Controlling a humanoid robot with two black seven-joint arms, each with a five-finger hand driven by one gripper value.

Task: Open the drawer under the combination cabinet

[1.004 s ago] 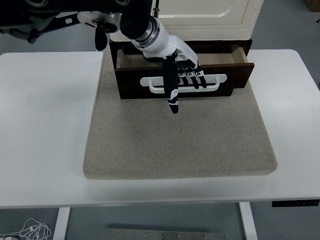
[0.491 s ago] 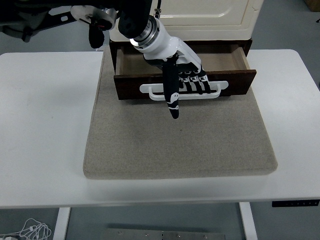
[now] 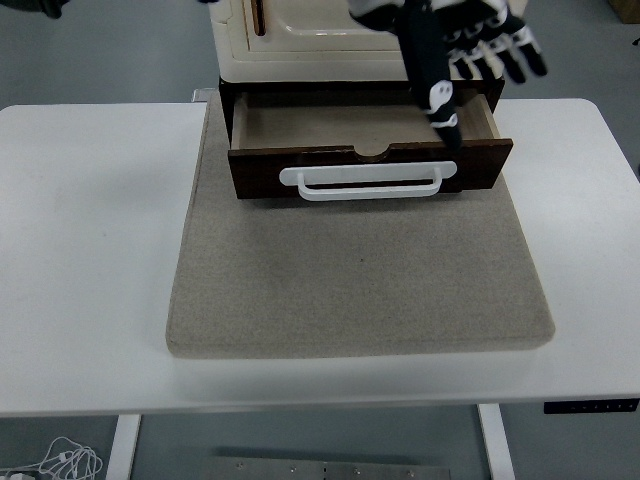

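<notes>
The dark brown drawer [image 3: 262, 164] under the cream cabinet [image 3: 330, 35] stands pulled out toward me, and its inside is bare wood. A white bar handle [image 3: 362, 185] runs along the drawer front, with nothing touching it. My left hand [image 3: 468, 48], black and white, hovers above the drawer's right rear corner at the picture's top. Its fingers [image 3: 505, 52] are spread and hold nothing. One long digit points down over the drawer's right side.
Cabinet and drawer stand at the far end of a grey felt mat [image 3: 360, 285], which lies on the white table [image 3: 90, 250]. A dark piece of the robot [image 3: 40, 6] shows in the top left corner.
My left hand has let go of the white handle and risen up and to the right, its fingers now spread. The drawer slid out a little earlier and has since stayed put.
</notes>
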